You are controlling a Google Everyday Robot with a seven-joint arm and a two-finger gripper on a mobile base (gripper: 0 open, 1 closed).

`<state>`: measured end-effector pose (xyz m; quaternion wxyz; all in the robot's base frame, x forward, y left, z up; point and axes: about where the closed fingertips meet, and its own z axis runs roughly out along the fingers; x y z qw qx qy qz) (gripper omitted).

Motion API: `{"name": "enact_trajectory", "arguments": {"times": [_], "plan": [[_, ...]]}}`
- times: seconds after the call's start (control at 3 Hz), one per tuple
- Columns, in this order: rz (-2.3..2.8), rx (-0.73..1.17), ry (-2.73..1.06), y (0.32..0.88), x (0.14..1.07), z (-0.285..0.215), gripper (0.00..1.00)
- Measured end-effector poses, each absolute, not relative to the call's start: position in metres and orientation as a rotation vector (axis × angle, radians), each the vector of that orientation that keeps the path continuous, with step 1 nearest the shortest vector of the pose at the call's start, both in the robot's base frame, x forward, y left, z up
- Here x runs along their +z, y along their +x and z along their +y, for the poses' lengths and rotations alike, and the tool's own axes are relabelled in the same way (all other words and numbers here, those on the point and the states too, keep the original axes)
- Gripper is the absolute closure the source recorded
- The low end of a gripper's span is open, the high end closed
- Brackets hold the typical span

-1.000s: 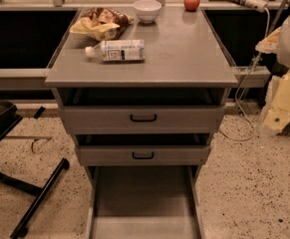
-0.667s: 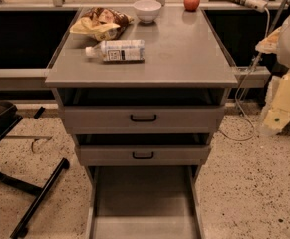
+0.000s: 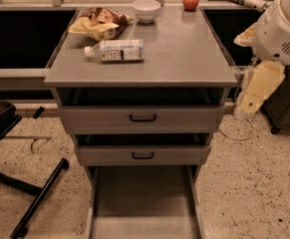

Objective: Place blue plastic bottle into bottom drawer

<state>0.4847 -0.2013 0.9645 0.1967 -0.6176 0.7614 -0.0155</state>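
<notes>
1. Barely begun, judging by the layout: bottom drawer pulled open at the foot of the cabinet, no bottle in it (the one step apparently done).
2. Left to do: grasping the blue plastic bottle, lying on its side near the left edge of the table, cap toward that edge; then carrying it down and releasing it.
3. Gripper hanging beyond the right edge, higher than the top, well apart from the bottle; open or closed, cannot tell.
4. Also on the grey top: snack bag at the far left corner, white bowl at the far edge, red apple toward the far right corner.
5. Around: speckled floor, dark chair base at left.
</notes>
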Motion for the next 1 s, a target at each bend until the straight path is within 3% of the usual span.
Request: {"name": "enact_trajectory", "arguments": {"times": [0.67,1.0], "plan": [[2.014,0.047,-1.797,0.602,0.934,-0.147,0.0],[2.014,0.047,-1.797,0.602,0.934,-0.147,0.0]]}}
